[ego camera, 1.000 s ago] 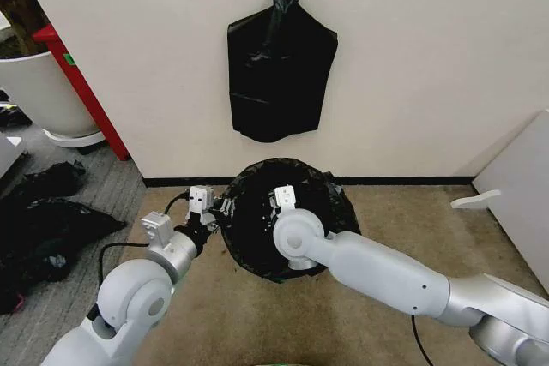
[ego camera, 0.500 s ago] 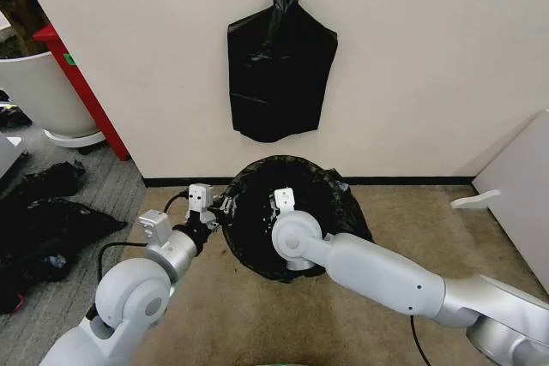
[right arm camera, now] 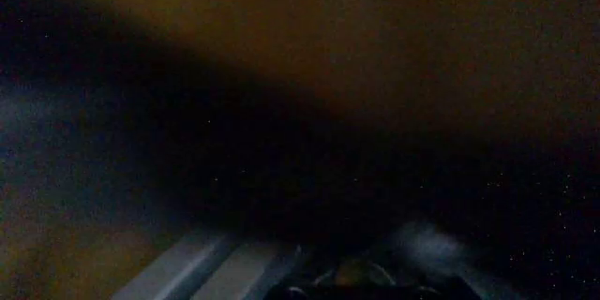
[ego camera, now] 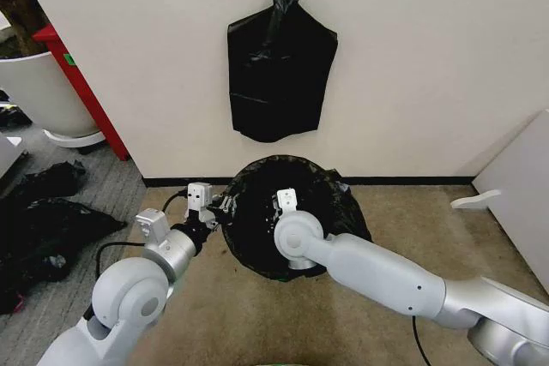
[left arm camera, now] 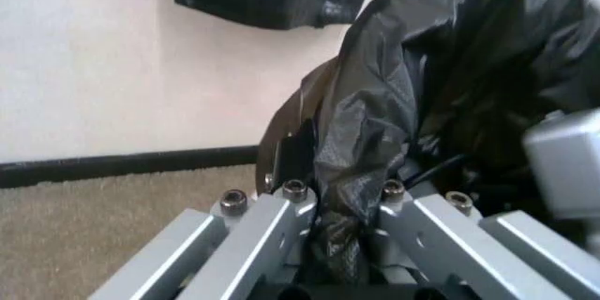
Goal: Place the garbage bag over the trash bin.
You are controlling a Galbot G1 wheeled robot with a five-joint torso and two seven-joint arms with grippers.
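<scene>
Pinching a bunched fold of the garbage bag (left arm camera: 440, 96) between the closed fingers of the left tool (left arm camera: 342, 244), at the near-left rim. Reaching with the right tool (ego camera: 286, 201) down into the bag-draped trash bin; its opening impossible to tell in the dark.

Both arms at the bagged bin on the carpet by the wall.

The garbage bag (ego camera: 322, 199) lies draped over a round opening on the tan carpet (ego camera: 214, 315), its glossy black film wrinkled around the rim. The left gripper (ego camera: 225, 207) sits at the bag's left edge; the right arm (ego camera: 377, 276) reaches across, its wrist down inside the black opening. A flat black bag bundle (ego camera: 279, 75) hangs on the wall (ego camera: 429, 57) above.
</scene>
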